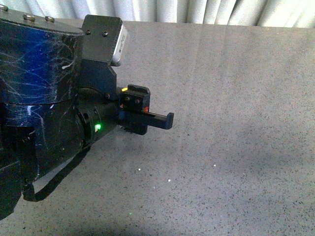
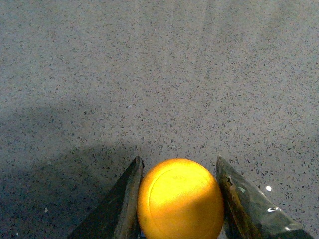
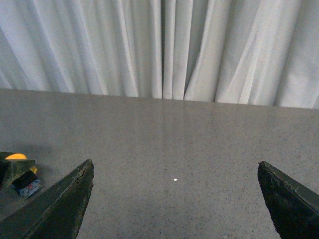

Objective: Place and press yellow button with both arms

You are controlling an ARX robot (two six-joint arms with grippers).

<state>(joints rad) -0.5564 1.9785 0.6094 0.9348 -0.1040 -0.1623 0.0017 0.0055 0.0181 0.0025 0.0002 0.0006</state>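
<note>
"Yellow-orange dome is showing large in the left wrist view. Is that the yellow button (image 2: 180, 199)?" Ana is asking.

"Yes. The left gripper (image 2: 178, 163) is clamping it. One dark finger is pressing on each side of the cap, with no gap showing."

"Where is it sitting?"

"Over the left part of the speckled grey tabletop (image 1: 236, 147), out in front of the left arm (image 1: 44, 88). The right wrist view is catching it at a distance, cap up, with the blue base block underneath. I cannot tell whether the base is touching the surface or hanging just above it."

"What is the right gripper (image 3: 174, 163) doing?"

"Waiting, I am judging. Its jaws are standing wide apart, holding nothing. It is pointing across bare tabletop toward the white curtain (image 3: 164, 50), well apart from the button."

"So which step are we watching?"

"The placing step, as I am reading it. The button is sitting in the grip, not standing free, and nothing is pressing on it."

"What is the next move calling for?"

"Setting the base flat and upright, I am thinking. The left fingers are probably steadying it while the right gripper is coming over. Then a straight push down on the centre of the dome, because an off-centre push is likely tipping so small a base."
</note>
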